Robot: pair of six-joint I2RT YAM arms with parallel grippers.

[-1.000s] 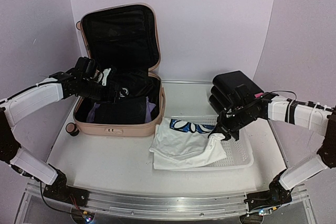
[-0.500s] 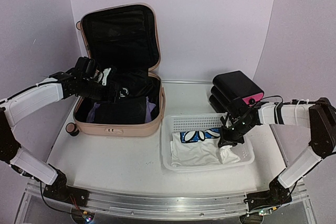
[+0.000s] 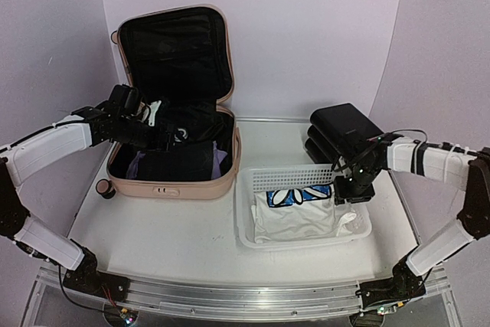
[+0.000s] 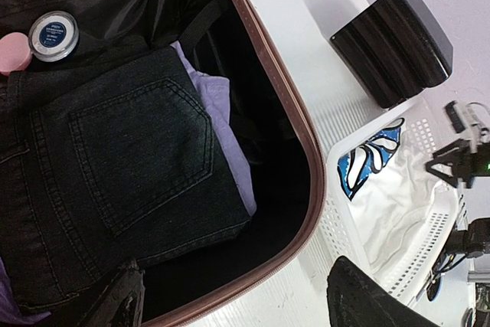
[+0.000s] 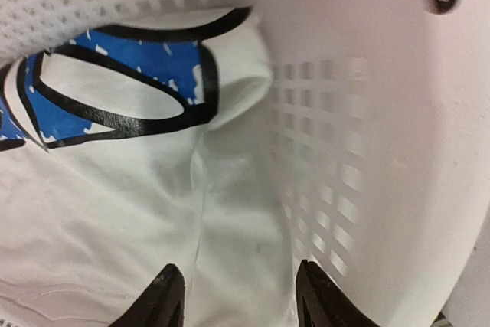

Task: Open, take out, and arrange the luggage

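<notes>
The pale pink luggage [image 3: 172, 183] lies open at the left, lid upright, black lining showing. Folded dark jeans [image 4: 115, 158] rest in it on a purple garment [image 4: 218, 105], inside the pink rim [image 4: 295, 124]. My left gripper [image 3: 162, 132] hovers open over the contents, fingers wide apart at the bottom of the left wrist view [image 4: 245, 304], holding nothing. A white shirt with a blue print [image 3: 295, 216] lies in the white basket [image 3: 295, 179]. My right gripper [image 3: 351, 193] is open just above the shirt's right end [image 5: 115, 189], nothing between its fingers [image 5: 164, 300].
A black stacked drawer box [image 3: 344, 124] stands behind the basket, close to my right forearm. A round blue-lidded jar [image 4: 53, 34] and a pink item [image 4: 11, 51] lie on black cloth in the luggage. The basket's perforated wall [image 5: 321, 151] is right beside the right fingers.
The right gripper carried the white shirt into the basket, then opened and let it go. The shirt now lies mostly flat inside. The left arm has not moved.
</notes>
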